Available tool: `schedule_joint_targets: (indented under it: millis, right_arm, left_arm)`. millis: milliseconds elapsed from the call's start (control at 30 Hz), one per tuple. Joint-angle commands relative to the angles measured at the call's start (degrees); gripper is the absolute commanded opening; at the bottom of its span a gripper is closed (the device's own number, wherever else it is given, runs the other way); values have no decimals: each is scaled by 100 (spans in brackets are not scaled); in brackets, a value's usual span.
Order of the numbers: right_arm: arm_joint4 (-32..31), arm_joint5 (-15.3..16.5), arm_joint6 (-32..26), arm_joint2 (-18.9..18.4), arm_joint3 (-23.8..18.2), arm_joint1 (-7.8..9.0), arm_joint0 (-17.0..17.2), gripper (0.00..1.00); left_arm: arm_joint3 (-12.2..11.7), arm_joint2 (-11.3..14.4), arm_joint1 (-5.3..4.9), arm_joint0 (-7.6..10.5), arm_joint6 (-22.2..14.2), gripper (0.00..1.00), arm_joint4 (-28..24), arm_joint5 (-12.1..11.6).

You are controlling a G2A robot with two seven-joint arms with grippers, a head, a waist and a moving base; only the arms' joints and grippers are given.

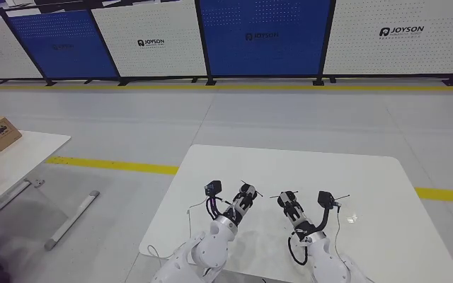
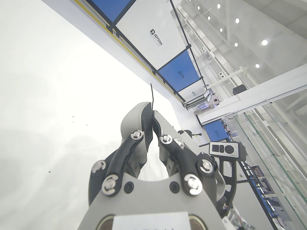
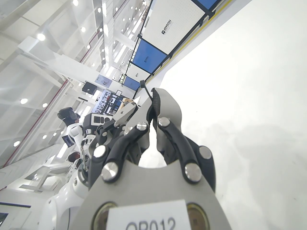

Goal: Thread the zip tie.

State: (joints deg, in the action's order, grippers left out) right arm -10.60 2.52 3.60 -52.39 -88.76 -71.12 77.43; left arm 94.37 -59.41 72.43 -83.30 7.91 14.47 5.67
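Top view: two arms side by side over the near part of the white table [image 1: 297, 166], tips aimed toward its far edge. Nearer the left edge, the left gripper [image 1: 247, 191]; nearer the right edge and apart from it, the right gripper [image 1: 286, 199]. Left wrist view: left gripper [image 2: 152, 112] clenched, dark ribbed pads [image 2: 146, 126] pressed together on a thin black zip tie [image 2: 152, 95], with a plain narrow strip poking straight out past the fingertips. Right wrist view: right gripper [image 3: 153, 98] clamped tight as well, pinching a black strip that slants out past its tips and ends in a small square head [image 3: 142, 83]. Cannot tell whether both ends belong to one tie. Beyond the left edge, across a stretch of floor, a second table [image 1: 28, 152] carrying a cardboard box [image 1: 7, 133] at its far corner. Past the far edge, a yellow line [image 1: 113, 165] on the floor, then a row of blue and white panels [image 1: 265, 35].
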Motion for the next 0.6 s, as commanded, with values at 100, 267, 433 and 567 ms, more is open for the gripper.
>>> schedule_joint_targets:
  millis: [100,267,433,567]
  right_arm:
    - [0,0,0,0,0,0,0,0]
    - [0,0,0,0,0,0,0,0]
    - [10,-7,-70,-7,37,-15,34,0]
    - [14,35,-166,143,214,-88,-74,0]
  left_arm:
    - [-77,85,26,16,192,0,220,-5]
    - [-77,85,26,16,192,0,220,-5]
    - [-77,85,26,16,192,0,220,-5]
    - [-77,85,26,16,192,0,220,-5]
